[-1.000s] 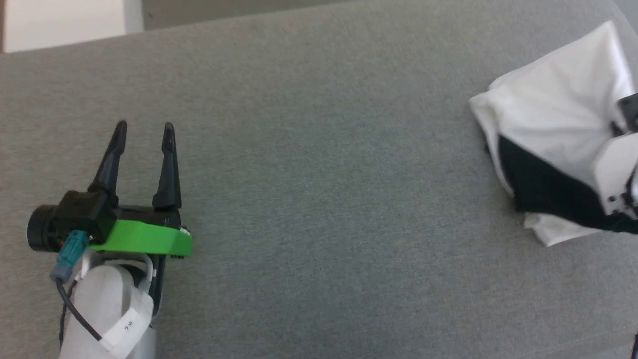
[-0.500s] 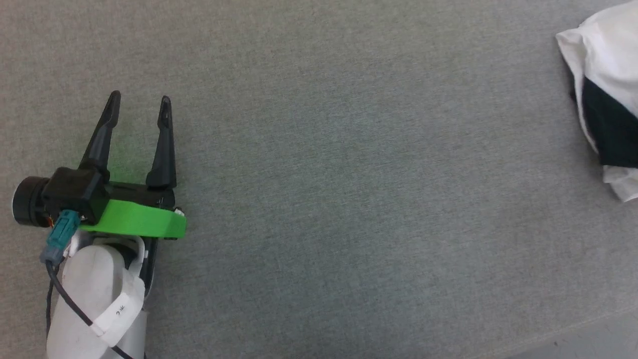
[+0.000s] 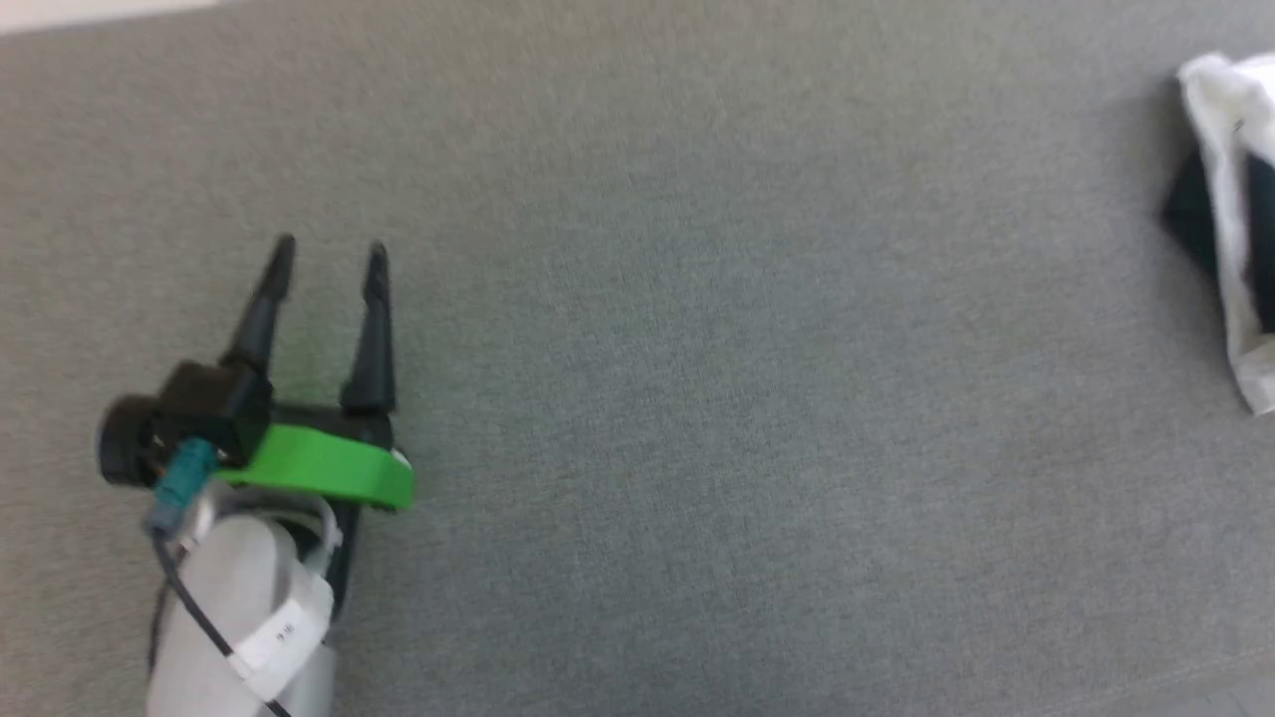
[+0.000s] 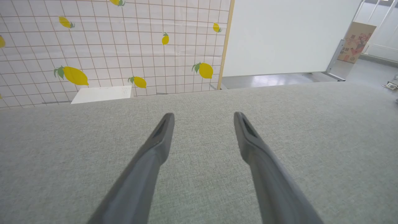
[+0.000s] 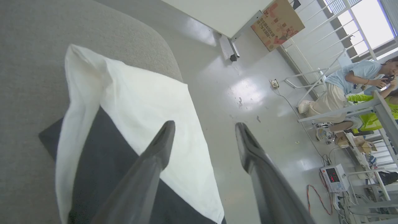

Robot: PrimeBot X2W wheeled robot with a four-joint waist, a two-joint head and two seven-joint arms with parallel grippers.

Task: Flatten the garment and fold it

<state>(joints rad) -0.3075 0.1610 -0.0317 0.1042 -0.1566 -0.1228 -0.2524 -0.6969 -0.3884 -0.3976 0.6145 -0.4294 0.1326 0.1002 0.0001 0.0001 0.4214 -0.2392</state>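
Head view: your left gripper (image 3: 330, 249) hovers over bare counter (image 3: 747, 398), fingers wide and empty. The shirt (image 3: 1217, 129) lies bunched at the far right edge, well apart from it, long axis running up-down.
Left wrist view: grey counter between the spread fingers.
Right wrist view: your right gripper (image 5: 203, 124) has fingers wide and holds nothing, just above the shirt at the counter's corner. The right arm is clearly nearer.

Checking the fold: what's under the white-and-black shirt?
The folded white-and-black cloth shirt lies on a grey woven fabric surface; anything beneath its layers is covered.
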